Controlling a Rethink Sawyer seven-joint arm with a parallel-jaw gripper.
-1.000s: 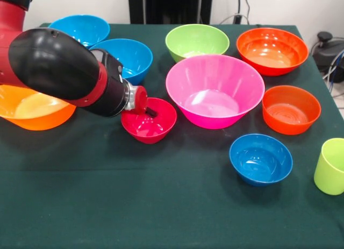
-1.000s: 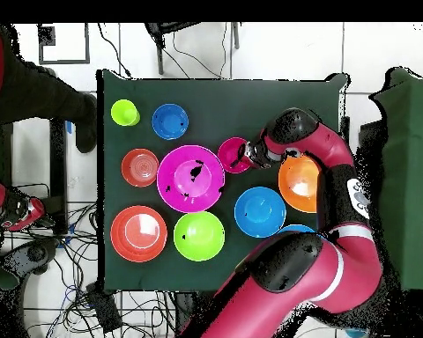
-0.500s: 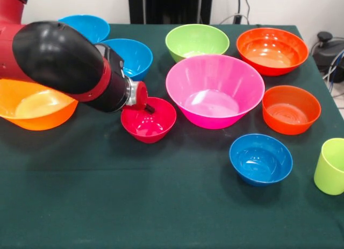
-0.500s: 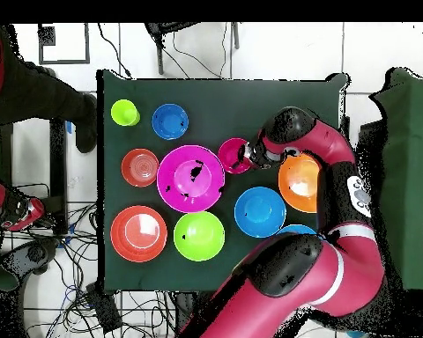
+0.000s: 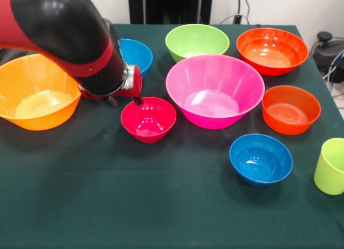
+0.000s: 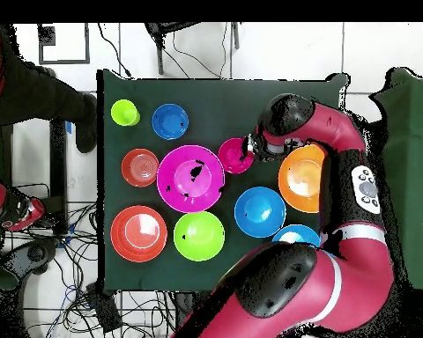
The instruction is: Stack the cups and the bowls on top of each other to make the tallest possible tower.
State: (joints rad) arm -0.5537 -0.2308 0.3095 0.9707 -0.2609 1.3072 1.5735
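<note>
No tower stands; every piece sits apart on the green cloth. My gripper (image 5: 124,101) (image 6: 248,150) hangs open at the left rim of the small crimson bowl (image 5: 149,120) (image 6: 234,156), one fingertip (image 5: 138,101) over the rim, holding nothing. The large pink bowl (image 5: 215,90) (image 6: 190,178) is just right of it. Around these lie the green bowl (image 5: 196,42), a medium blue bowl (image 5: 134,55), the large orange bowl (image 5: 37,98) and the small blue bowl (image 5: 261,158). The lime cup (image 5: 330,166) (image 6: 123,113) stands upright at the right edge.
A large red-orange bowl (image 5: 272,50) and a smaller one (image 5: 291,109) sit at the right. My arm covers the table's left rear, partly hiding another blue bowl (image 6: 296,236). A person's dark sleeve (image 6: 39,88) shows beside the table.
The gripper has lifted out of the crimson bowl and drawn back to its left rim as the arm swung up. The bowl has stayed in place.
</note>
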